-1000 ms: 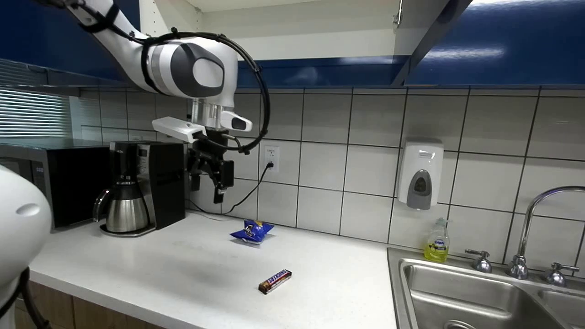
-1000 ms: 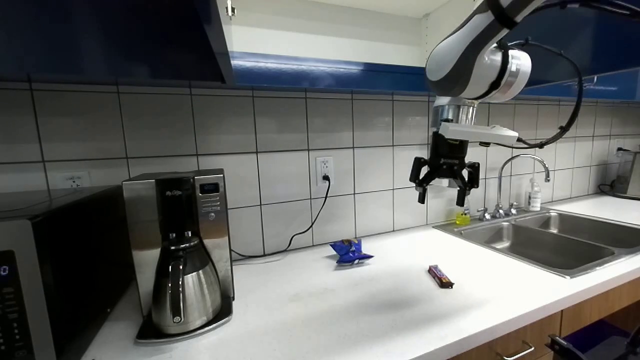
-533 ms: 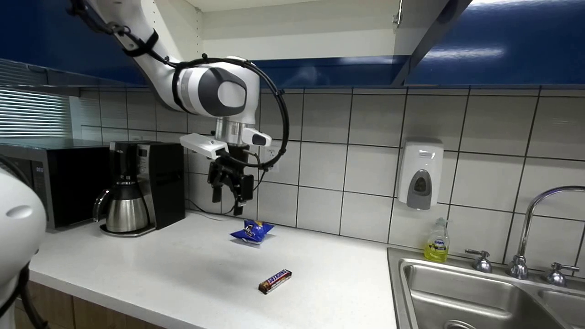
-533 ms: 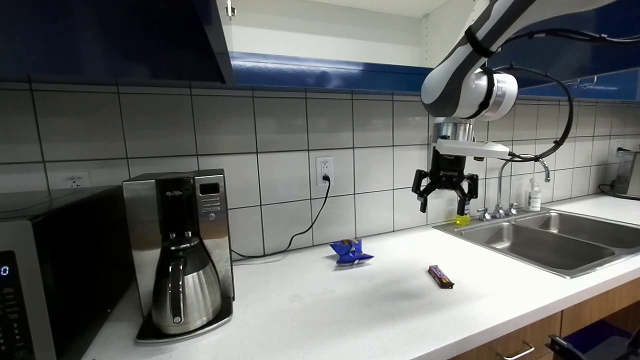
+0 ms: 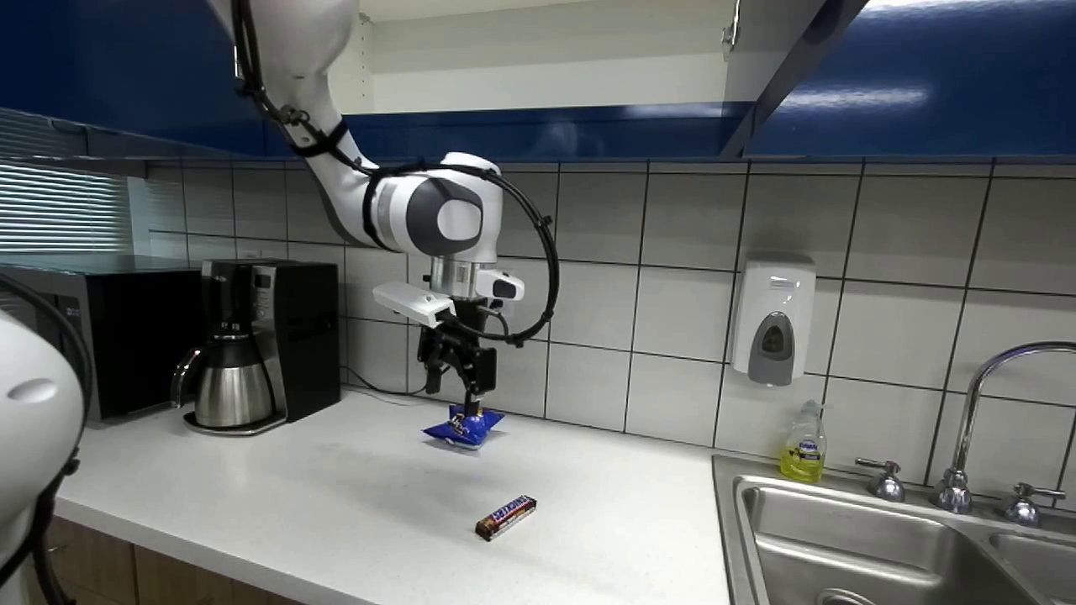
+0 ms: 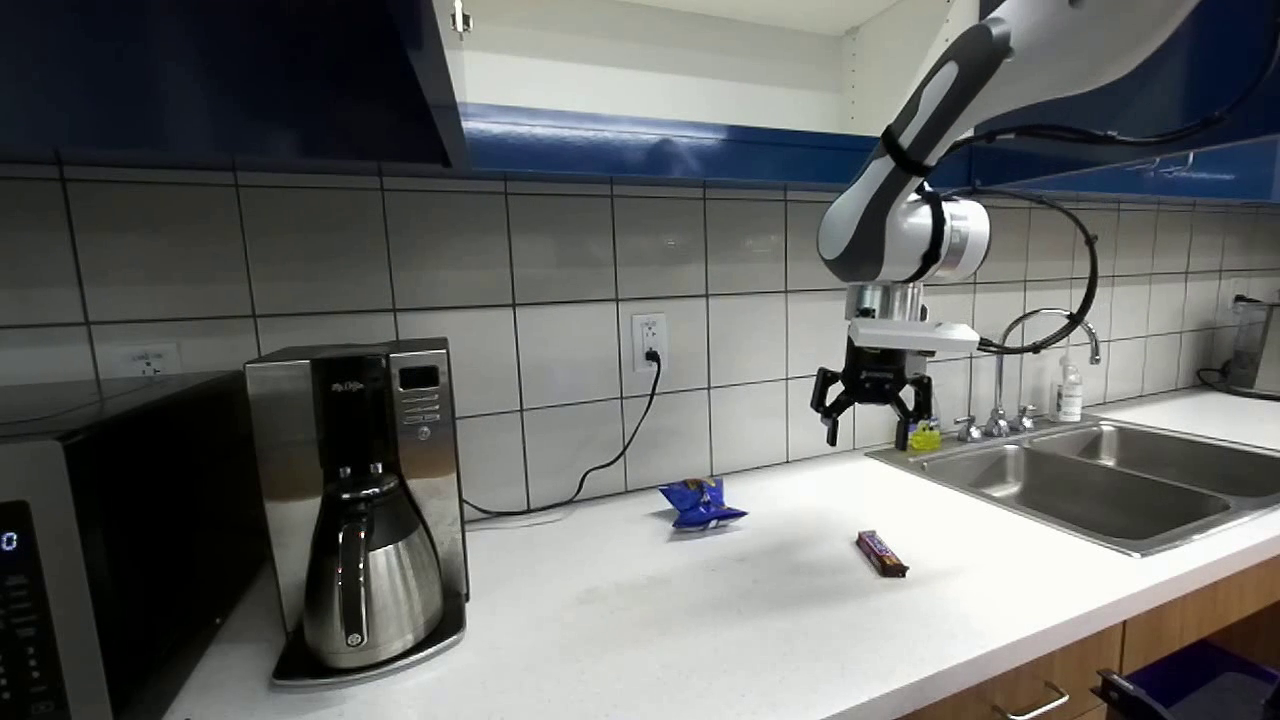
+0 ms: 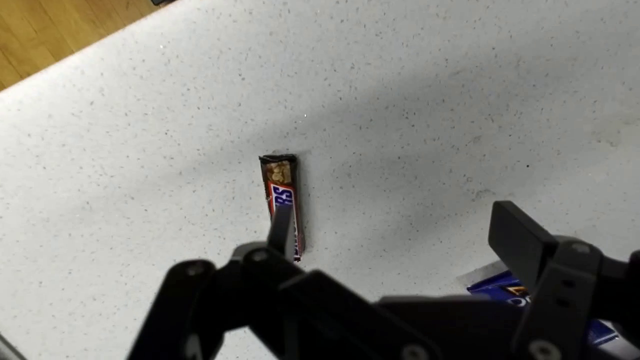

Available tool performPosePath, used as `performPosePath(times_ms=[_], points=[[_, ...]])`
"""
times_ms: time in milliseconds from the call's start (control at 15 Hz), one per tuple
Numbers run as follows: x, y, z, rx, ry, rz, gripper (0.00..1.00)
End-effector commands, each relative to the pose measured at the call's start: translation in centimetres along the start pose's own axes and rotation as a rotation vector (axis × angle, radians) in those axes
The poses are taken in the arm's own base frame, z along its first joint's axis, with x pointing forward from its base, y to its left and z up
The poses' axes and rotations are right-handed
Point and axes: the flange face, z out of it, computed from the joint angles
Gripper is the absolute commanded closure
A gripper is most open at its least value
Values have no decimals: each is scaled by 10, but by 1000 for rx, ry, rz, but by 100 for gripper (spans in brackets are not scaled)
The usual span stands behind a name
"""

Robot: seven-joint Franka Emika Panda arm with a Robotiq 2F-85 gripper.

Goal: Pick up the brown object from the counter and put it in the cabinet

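Observation:
The brown object is a candy bar in a brown wrapper, lying flat on the white counter [image 5: 336, 504]. The candy bar shows in both exterior views [image 5: 506, 518] [image 6: 881, 554] and in the wrist view [image 7: 280, 172]. My gripper [image 6: 867, 437] is open and empty, above the counter. In the wrist view the gripper [image 7: 392, 217] has its fingers wide apart; the left finger [image 7: 280, 230] hides part of the bar's lower end. The white open cabinet [image 5: 546, 80] is above the backsplash, also seen in an exterior view [image 6: 650, 65].
A blue snack bag [image 6: 700, 505] lies near the wall; the right finger covers part of it in the wrist view. A coffee maker [image 6: 360, 500] and microwave [image 6: 150, 540] stand at one end. A sink [image 5: 841, 538], faucet and soap bottle [image 5: 804, 449] are at the other. A raised cabinet door [image 5: 908, 92] juts out.
My gripper has moved down toward the counter, rightward in one exterior view and slightly leftward in the other. It stays open. The candy bar and blue bag have not moved.

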Motion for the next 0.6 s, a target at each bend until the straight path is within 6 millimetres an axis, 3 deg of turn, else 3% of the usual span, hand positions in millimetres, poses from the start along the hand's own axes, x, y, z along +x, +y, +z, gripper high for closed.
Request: performPosePath(times_ms=[0,533], points=[[26,4,21,-17,-7,-5,0],[37,22,83,-56,-51,29,0]])
